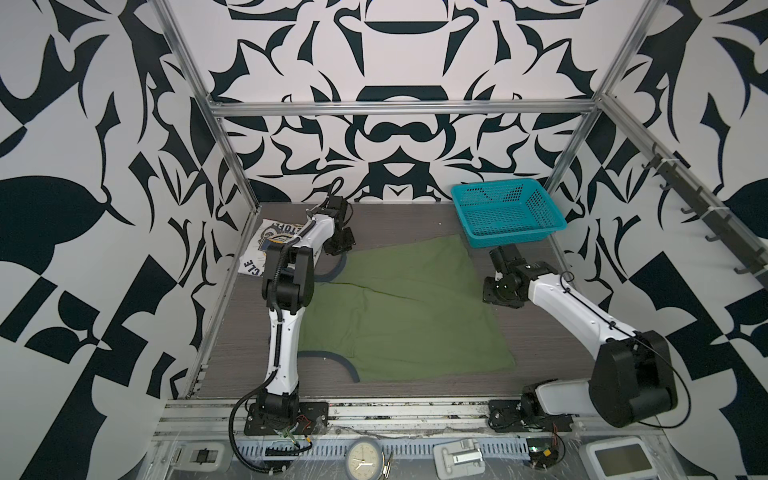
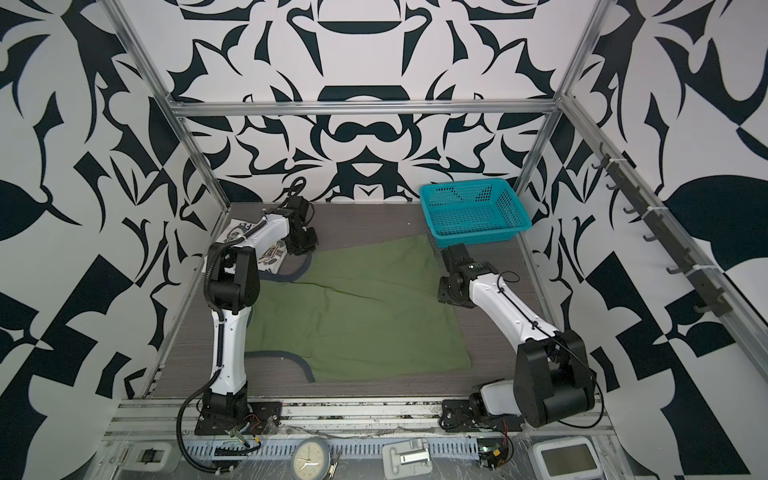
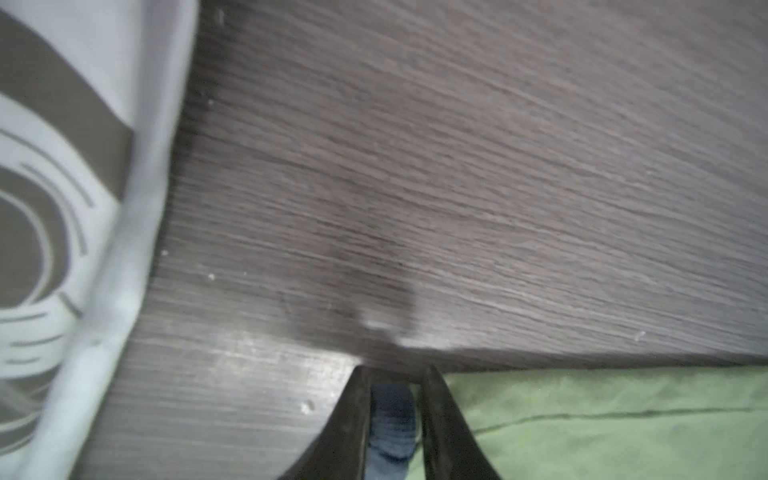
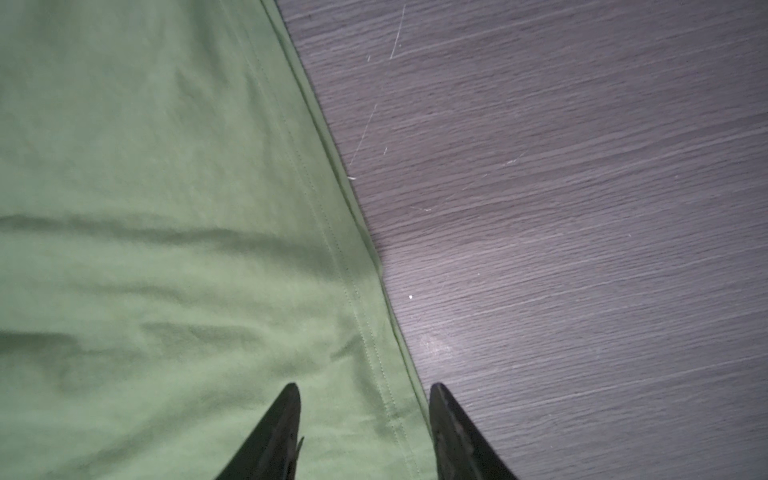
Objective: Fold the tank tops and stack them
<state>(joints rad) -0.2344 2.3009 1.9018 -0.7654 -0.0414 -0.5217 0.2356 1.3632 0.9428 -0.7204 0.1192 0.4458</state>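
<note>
My left arm reaches away over the desk (image 1: 415, 390) to its far left part, elbow raised and wrist bent down. My left tool (image 3: 395, 370) points down at the far corner of the olive tank top (image 1: 407, 316). In the left wrist view its jaws stand narrow on either side of the dark trim (image 3: 392, 419). The picture is blurred, so I cannot tell whether they pinch it.

My right arm stretches low from the near right toward the far right edge of the same top, just before the teal basket (image 1: 507, 212). My right tool (image 4: 365, 388) has its jaws apart and grips nothing. One fingertip is over green cloth, one over bare desk, and the stitched hem runs between them.

The olive top lies spread across the middle, with a crease across it. The white tank top (image 1: 259, 249) lies at the far left. My left arm hides much of it, so the lettering reads only in part.
</note>
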